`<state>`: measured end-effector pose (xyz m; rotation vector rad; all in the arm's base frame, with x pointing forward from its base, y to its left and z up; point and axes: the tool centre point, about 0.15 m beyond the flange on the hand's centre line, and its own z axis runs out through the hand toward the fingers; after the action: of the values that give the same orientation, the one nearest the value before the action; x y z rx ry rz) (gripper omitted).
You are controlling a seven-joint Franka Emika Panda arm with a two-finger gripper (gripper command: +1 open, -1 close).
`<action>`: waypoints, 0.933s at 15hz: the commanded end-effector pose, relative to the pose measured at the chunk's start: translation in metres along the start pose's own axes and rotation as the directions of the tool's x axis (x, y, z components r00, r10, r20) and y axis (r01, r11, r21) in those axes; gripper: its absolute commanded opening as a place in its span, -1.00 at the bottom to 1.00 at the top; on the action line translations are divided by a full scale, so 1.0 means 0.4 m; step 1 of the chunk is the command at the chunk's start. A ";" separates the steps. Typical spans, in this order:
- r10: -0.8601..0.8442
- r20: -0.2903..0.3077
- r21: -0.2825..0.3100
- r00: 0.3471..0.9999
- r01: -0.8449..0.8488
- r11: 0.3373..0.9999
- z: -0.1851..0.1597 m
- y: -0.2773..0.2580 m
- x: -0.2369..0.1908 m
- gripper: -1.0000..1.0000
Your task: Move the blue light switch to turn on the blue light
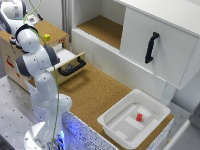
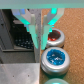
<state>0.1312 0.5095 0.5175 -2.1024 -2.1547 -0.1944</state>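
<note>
Rough cork covers the worktop; the white bin looks smooth plastic, the blue button glossy.

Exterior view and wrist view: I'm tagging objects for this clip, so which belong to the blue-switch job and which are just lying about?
Job: blue button; gripper.
Lying about: red button; yellow block; red block; white bin; drawer.

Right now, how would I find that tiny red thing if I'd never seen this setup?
Look for the white tub standing on the cork counter, toward the exterior view's right, below the cabinet door with the black handle. The red block lies on the tub's floor. No other block lies next to it, and its colour makes it stand out.
</note>
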 end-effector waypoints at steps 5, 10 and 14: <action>0.034 0.161 -0.001 0.986 -0.035 0.999 0.130 0.042 0.075 -1.00; 0.074 0.181 -0.009 0.981 -0.074 0.997 0.183 0.082 0.056 -1.00; 0.073 0.196 0.001 0.978 -0.075 0.997 0.210 0.078 0.043 -1.00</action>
<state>0.1534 0.5239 0.4630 -2.1920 -2.1293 -0.0701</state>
